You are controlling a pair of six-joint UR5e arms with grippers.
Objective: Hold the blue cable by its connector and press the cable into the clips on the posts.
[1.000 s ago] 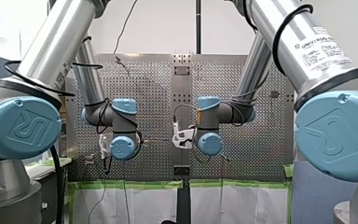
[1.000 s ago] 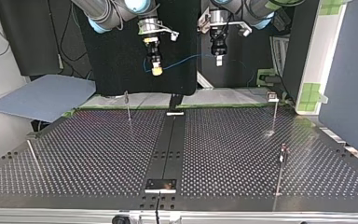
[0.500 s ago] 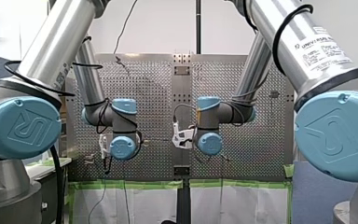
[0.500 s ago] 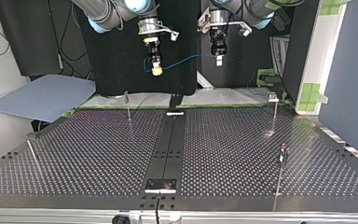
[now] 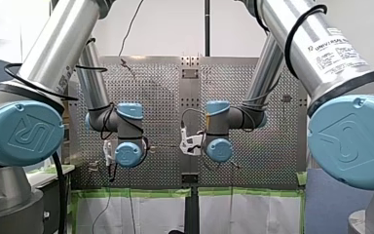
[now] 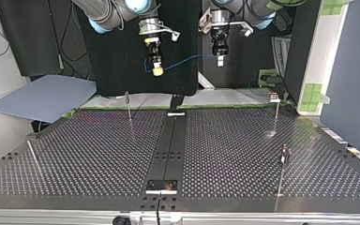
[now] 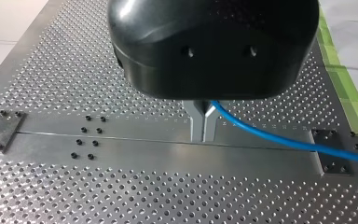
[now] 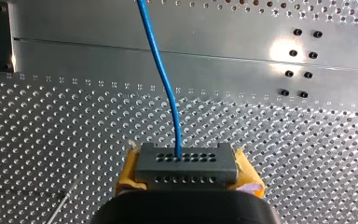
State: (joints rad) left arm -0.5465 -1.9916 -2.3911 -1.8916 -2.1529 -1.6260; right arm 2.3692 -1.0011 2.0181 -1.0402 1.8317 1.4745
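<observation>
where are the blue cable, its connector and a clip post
blue cable (image 8: 163,74), right wrist view, middle of the strand
connector (image 8: 186,164), right wrist view, its holed face
clip post (image 6: 275,117), top view, its shaft

The white label (image 5: 338,52) on my right arm (image 5: 292,39) reads "UNIVERSAL ROBOTS"; the smaller lines beneath it are illegible. The blue joint caps (image 5: 19,132) carry an embossed "UR" logo. No other text is readable.

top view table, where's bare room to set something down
Bare: the table flanking the centre strip, between the far-left post, far-right post and near-right post. Crowded: around the rod at left, and above the far edge, where my left gripper and my right gripper hold the cable.
</observation>
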